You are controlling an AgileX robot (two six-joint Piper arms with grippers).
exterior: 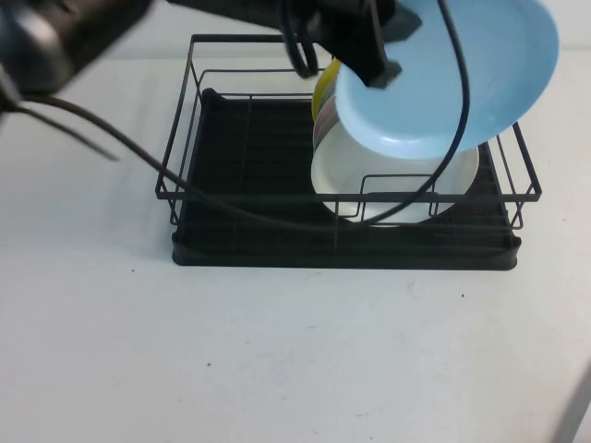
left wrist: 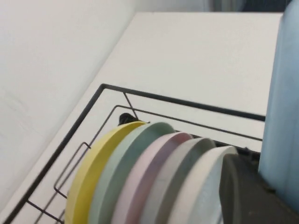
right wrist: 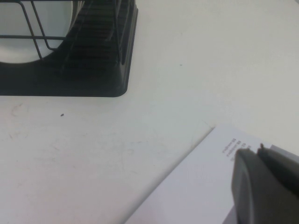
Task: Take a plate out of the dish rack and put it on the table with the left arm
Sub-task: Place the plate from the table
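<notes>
The left gripper (exterior: 374,51) clamps the light blue plate (exterior: 452,69), lifted clear above the dish rack (exterior: 346,249), arm reaching in from the upper left. Next comes swinging it over to bare desk (exterior: 277,360) and lowering.

Left wrist view: the plate's edge (left wrist: 282,107) beside the racked plates (left wrist: 149,182).

Right wrist view: the right gripper (right wrist: 261,186) is parked low over a printed sheet (right wrist: 201,186); it is shut and empty.

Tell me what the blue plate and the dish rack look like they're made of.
The blue plate, held by the left tool above the rack, looks like glossy plastic or glazed ceramic; its surface shines. The dish rack looks like thin black-coated metal wire on a matte plastic tray.
</notes>
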